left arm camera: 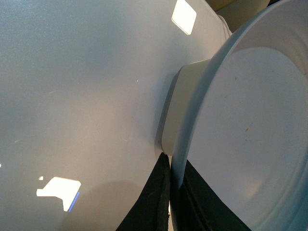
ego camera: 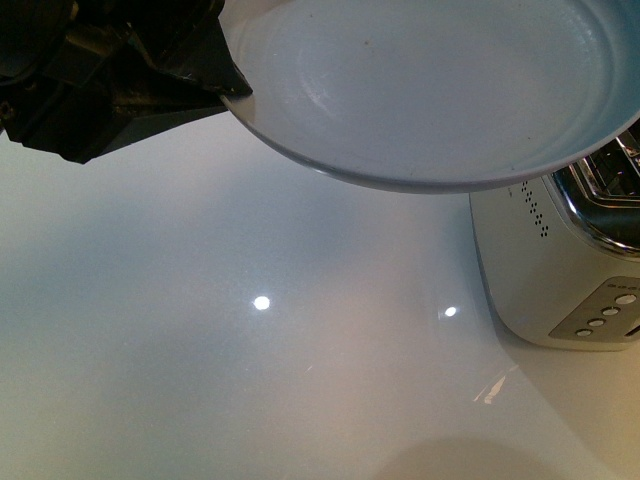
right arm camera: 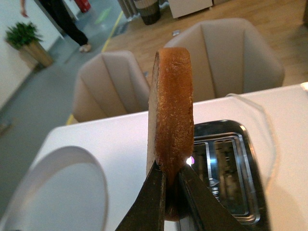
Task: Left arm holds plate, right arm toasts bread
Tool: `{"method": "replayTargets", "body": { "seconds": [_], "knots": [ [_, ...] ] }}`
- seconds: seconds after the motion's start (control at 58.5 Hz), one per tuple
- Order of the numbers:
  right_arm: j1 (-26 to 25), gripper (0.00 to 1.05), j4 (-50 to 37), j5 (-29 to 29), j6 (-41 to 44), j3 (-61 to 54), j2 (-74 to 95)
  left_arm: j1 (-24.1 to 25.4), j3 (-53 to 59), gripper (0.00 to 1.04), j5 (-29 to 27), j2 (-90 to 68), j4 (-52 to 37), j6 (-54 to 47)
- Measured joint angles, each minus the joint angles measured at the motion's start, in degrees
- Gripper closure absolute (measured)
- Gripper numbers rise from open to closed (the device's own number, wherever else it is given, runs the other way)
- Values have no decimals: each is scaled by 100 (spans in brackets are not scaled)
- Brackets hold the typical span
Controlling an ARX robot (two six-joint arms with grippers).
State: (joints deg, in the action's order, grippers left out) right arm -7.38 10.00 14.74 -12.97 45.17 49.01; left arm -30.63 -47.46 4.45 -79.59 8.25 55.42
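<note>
Your left gripper (ego camera: 232,88) clamps the rim of the plate (ego camera: 430,90), holding it empty and aloft beside the toaster (ego camera: 545,270), ready to receive. Your right gripper (right arm camera: 169,195) pinches the bread slice (right arm camera: 171,110) on edge, apparently above the slot (right arm camera: 226,168) for a straight drop.

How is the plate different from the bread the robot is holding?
The plate is round and pale grey-blue; the bread is a golden-brown slice. The plate lies open and empty; the bread stands upright, showing its thin edge. The left gripper pinches the plate's rim; the right gripper pinches the bread's edge, near the toaster. Both are held up off the table.
</note>
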Motion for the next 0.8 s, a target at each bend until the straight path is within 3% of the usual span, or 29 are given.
{"method": "replayTargets", "body": {
  "seconds": [0.325, 0.803],
  "knots": [
    [273, 102, -791, -625, 2017, -404, 1346, 0, 0, 102, 0, 0, 0, 0],
    [789, 102, -1248, -1091, 2065, -422, 2435, 0, 0, 102, 0, 0, 0, 0]
  ]
}}
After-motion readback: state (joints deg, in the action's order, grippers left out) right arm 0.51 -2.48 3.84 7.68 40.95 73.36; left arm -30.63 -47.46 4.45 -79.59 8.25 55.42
